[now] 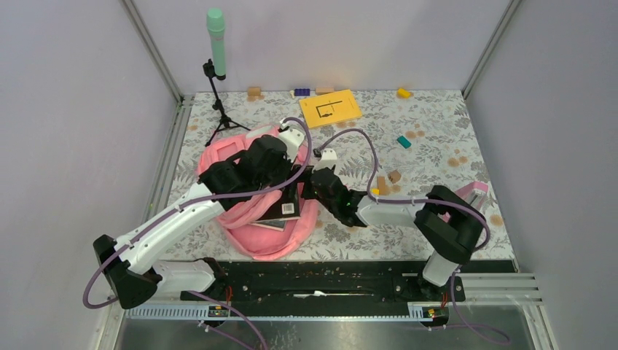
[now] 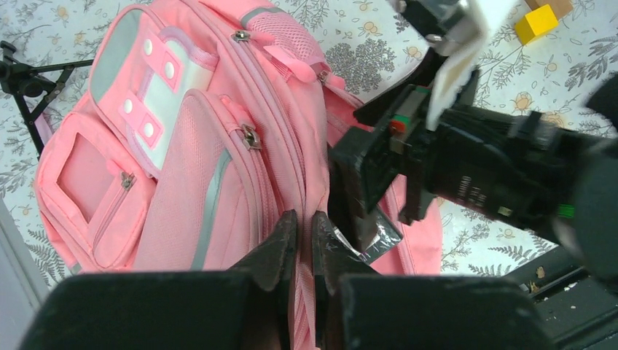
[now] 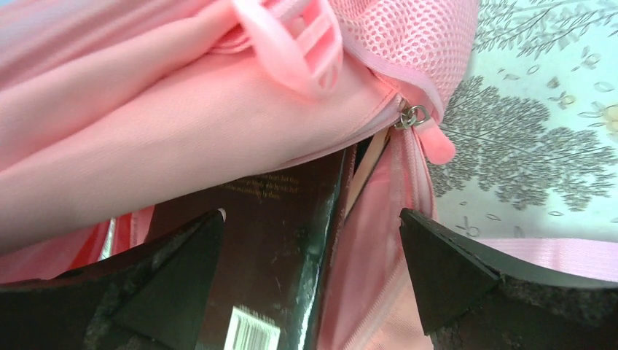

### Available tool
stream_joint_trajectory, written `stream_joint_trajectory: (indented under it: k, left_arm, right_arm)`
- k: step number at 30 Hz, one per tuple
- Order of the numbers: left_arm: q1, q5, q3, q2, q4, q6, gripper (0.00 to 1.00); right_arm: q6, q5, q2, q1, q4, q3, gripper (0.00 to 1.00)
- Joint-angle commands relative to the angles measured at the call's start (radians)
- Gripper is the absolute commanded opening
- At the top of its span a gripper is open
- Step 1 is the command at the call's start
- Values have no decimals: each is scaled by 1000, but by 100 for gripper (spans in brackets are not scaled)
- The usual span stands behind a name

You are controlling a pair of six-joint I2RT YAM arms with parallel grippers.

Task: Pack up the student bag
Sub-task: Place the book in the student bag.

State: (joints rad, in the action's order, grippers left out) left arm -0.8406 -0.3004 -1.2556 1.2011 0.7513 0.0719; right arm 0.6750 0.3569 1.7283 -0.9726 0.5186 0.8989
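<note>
The pink student bag [image 1: 262,240] lies near the table's front, left of centre, with its main opening held apart. A black book [image 1: 280,211] with a barcode sticks partway out of that opening. My left gripper [image 1: 273,179] is above the bag. In the left wrist view this left gripper [image 2: 304,226] is shut on the zipper edge of the student bag [image 2: 182,168]. My right gripper [image 1: 304,195] reaches in from the right. In the right wrist view the right gripper [image 3: 310,226] is open, its fingers spread either side of the black book [image 3: 277,240] and the bag's inner lining [image 3: 372,262].
A yellow notebook [image 1: 330,108] lies at the back centre. A green microphone on a black tripod [image 1: 216,44] stands at the back left. Small blocks are scattered about, among them a yellow one [image 1: 403,92] and a teal one [image 1: 404,141]. A pink-and-white item [image 1: 474,193] sits at the right edge.
</note>
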Motion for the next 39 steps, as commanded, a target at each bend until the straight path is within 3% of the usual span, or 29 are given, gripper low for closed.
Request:
stream_joint_trajectory:
  k: [1, 7, 11, 14, 18, 23, 25, 28, 30, 33, 39]
  left_arm:
    - [13, 15, -13, -53, -137, -5, 0]
    - [21, 19, -7, -64, -136, -15, 0]
    - [24, -1, 23, -90, -138, -46, 0]
    - [37, -24, 50, -106, -131, -62, 0]
    - [109, -15, 81, -96, -68, -12, 0]
    - [176, 208, 187, -149, -84, -18, 1]
    - [178, 301, 232, -196, -119, -26, 16]
    - [187, 418, 265, -249, -139, -40, 61]
    - [201, 461, 278, -273, -151, -36, 84]
    - [241, 505, 280, -281, -165, -27, 96]
    - [319, 522, 261, -243, -205, 32, 99]
  right_arm:
    - [-202, 45, -140, -17, -2, -60, 98]
    - [-238, 19, -293, -17, -1, -179, 98]
    - [-314, 59, -405, -13, -95, -201, 100]
    - [-400, 88, -412, 28, -298, -102, 100]
    - [-381, -25, -351, 185, -627, 103, 100]
    - [-409, -125, -262, 318, -710, 263, 100]
    - [-378, -176, -182, 359, -749, 353, 100]
    - [-354, -219, -41, 398, -761, 486, 100]
    - [-346, -223, 58, 414, -769, 585, 100]
    - [-275, -288, 223, 451, -803, 761, 100]
    - [-112, -393, 450, 495, -694, 992, 99]
